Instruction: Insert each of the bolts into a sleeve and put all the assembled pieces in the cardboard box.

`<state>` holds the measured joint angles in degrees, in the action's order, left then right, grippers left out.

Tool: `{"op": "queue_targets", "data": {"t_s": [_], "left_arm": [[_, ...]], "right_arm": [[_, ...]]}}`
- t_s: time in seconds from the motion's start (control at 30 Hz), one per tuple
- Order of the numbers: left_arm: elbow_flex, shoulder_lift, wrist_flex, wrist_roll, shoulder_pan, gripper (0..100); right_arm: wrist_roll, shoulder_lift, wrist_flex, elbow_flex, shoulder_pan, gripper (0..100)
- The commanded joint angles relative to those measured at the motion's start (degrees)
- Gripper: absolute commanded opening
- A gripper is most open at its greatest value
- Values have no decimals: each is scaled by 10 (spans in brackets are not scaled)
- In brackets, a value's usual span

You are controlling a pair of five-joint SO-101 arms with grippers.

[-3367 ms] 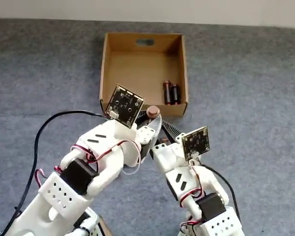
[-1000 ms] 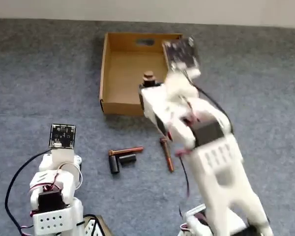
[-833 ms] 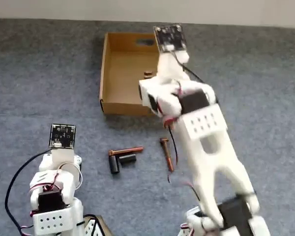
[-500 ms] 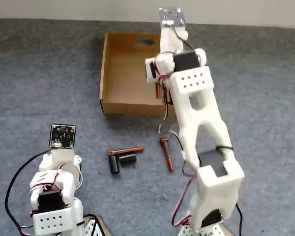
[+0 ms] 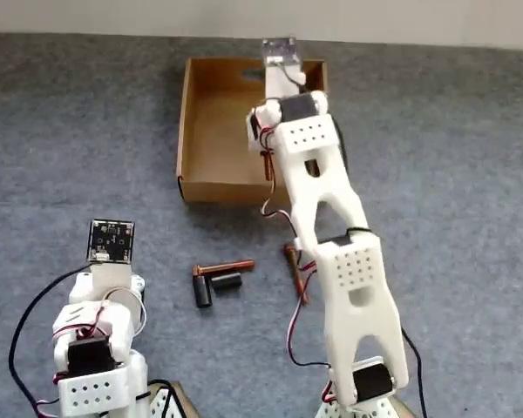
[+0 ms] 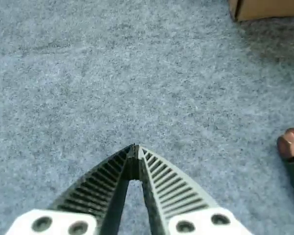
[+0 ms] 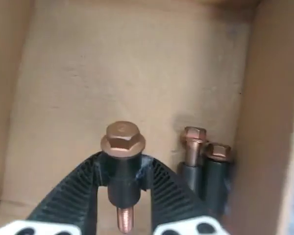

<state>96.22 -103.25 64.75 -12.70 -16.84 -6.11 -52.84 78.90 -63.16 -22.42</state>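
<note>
Copper bolt (image 7: 122, 139) in black sleeve (image 7: 123, 185), clamped by right gripper (image 7: 123, 164) over cardboard box (image 7: 88, 73) floor; two assembled pieces (image 7: 206, 171) against box's side wall. Left gripper (image 6: 134, 152) pinched closed, empty, above carpet (image 6: 137, 73).

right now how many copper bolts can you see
5 bolts. One sleeved bolt in the right gripper at the cardboard box; two sleeved bolts by its wall; two loose bolts on the carpet. The arm may hide more.

surface: grey fuzzy carpet (image 5: 87, 131), flat, spread out to every side | back: plain pale wall (image 5: 418, 17) along the far edge of the carpet | light: soft and even
</note>
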Motion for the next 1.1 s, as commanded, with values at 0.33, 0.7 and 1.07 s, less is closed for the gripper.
{"op": "queue_targets", "data": {"t_s": [0.33,0.7,1.07], "left_arm": [[10,-3,-10,-6,12,13],[10,-3,-10,-6,12,12],[10,-3,-10,-6,12,12]], "right_arm": [[-7,-84,59,-118,4,7],[-7,-117,57,-118,6,9],[-90,-137,62,-153,25,156]]}}
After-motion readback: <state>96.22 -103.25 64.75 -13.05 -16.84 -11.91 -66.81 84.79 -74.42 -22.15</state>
